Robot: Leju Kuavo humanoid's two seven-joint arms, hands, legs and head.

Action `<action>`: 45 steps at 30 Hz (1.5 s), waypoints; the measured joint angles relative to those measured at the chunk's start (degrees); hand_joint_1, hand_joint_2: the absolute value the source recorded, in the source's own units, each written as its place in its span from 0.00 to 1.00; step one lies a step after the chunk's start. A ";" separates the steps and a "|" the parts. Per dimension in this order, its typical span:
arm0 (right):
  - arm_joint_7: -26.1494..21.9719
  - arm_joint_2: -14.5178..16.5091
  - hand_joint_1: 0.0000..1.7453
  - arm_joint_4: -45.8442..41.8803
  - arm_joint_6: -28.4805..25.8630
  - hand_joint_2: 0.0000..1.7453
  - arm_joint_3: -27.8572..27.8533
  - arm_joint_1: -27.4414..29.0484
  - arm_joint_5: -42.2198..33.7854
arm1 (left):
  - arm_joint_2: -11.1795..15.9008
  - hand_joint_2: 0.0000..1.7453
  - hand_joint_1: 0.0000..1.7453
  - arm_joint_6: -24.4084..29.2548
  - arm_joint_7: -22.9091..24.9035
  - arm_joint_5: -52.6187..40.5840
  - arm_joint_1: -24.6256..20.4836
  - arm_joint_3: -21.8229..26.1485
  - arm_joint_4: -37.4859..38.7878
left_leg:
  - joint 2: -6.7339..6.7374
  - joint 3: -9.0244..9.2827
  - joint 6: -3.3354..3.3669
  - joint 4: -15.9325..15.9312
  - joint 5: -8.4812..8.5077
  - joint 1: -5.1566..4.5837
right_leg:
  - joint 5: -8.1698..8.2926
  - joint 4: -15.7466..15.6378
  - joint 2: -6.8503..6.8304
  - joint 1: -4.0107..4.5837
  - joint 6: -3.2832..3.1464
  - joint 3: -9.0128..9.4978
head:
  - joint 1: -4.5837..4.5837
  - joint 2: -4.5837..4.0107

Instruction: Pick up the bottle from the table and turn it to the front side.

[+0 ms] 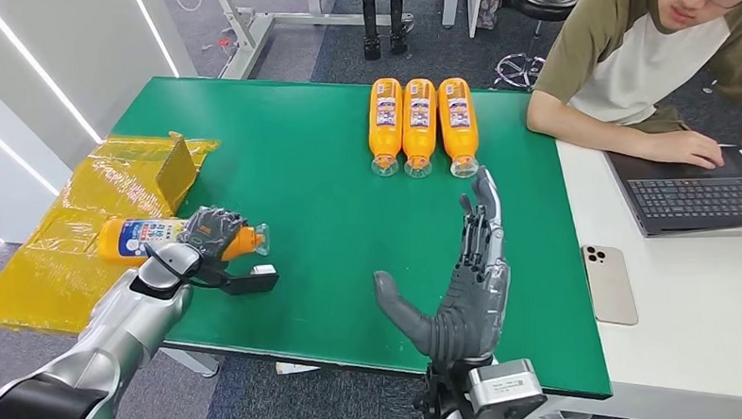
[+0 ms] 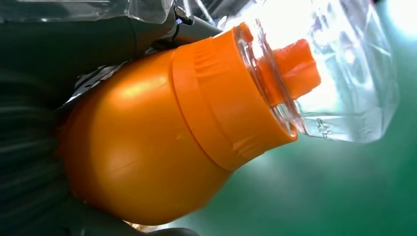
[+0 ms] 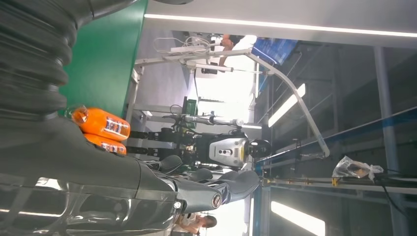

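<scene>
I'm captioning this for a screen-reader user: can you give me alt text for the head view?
The robot's left hand grips an orange bottle lying sideways at the green table's left edge, while its right hand hovers open. Three more orange bottles lie in a row beyond, beside a seated person.

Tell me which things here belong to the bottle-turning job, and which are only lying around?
Job:
- orange plastic bottle with clear cap, held by left hand
- green table
- right hand, open

Lying about:
- three orange bottles in a row
- yellow plastic bag
- white phone
- black laptop
</scene>
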 joint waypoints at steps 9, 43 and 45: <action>0.00 0.40 0.00 0.62 0.00 1.00 0.36 -1.14 -0.45 | 1.16 1.00 0.00 -1.75 4.32 0.52 0.53 0.00 0.97 | -0.03 -0.02 0.00 0.00 0.00 0.00 | 0.00 0.03 -0.04 0.00 0.00 0.01 | -0.01 0.00; 0.00 1.23 0.00 2.57 -0.02 1.00 0.55 -2.44 -0.86 | -4.40 1.00 0.00 9.07 -27.97 85.68 15.79 19.67 -33.32 | -0.04 -0.04 -0.03 0.01 0.01 -0.01 | -0.01 0.03 -0.04 -0.01 0.00 -0.10 | -0.01 0.00; 0.00 1.22 0.00 2.88 -0.02 1.00 0.60 -2.50 -1.68 | -7.23 1.00 0.00 0.96 -28.06 91.34 17.31 22.60 -40.25 | -0.09 -0.08 -0.03 0.01 0.01 -0.02 | -0.01 0.01 -0.09 -0.02 0.00 -0.08 | 0.01 0.00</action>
